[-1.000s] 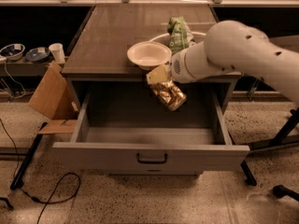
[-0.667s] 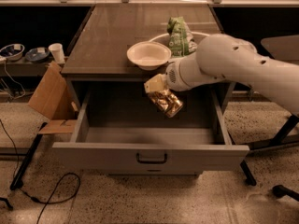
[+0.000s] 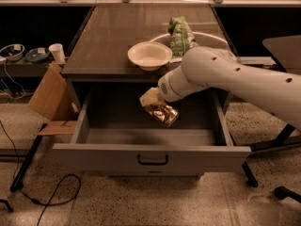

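Observation:
My gripper [image 3: 153,100] hangs inside the open grey drawer [image 3: 150,150], below the front edge of the dark tabletop [image 3: 113,36]. It is shut on a crumpled gold-brown snack bag [image 3: 163,113], which dangles above the drawer floor without touching it. The thick white arm [image 3: 235,76] reaches in from the right and hides most of the gripper. Just above it on the table stands a white bowl [image 3: 149,54].
A green bag [image 3: 178,34] leans in a larger white dish [image 3: 209,39] behind the bowl. A cardboard box [image 3: 49,95] leans left of the cabinet, near a paper cup [image 3: 58,53]. Cables [image 3: 56,197] lie on the floor; a chair base [image 3: 282,192] is at the right.
The arm has lowered and shifted slightly left, carrying the snack bag from tabletop-edge height down into the drawer opening. Bowl and green bag have not moved.

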`<state>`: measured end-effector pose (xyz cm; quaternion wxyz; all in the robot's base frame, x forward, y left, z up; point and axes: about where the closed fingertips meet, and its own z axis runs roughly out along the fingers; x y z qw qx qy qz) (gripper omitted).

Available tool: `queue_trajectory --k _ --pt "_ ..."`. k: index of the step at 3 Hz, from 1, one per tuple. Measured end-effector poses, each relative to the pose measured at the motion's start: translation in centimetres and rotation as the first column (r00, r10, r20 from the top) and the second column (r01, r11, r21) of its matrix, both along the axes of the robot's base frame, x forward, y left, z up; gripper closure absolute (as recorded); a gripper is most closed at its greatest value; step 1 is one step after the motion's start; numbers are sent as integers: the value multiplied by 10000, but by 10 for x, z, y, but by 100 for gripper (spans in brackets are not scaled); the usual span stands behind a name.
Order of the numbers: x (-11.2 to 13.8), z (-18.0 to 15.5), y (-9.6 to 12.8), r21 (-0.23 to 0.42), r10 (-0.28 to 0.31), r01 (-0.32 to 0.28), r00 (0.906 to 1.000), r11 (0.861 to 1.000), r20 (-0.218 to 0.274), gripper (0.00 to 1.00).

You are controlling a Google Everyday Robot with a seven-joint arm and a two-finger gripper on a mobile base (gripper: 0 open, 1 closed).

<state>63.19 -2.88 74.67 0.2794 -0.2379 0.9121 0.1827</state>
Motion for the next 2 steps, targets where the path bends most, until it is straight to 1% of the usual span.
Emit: queue_trajectory --k 1,2 --pt "4 -19 9 -370 342 -343 9994 9987 -40 100" --pt "14 -32 20 -903 736 -740 9973 9932 -74 100"
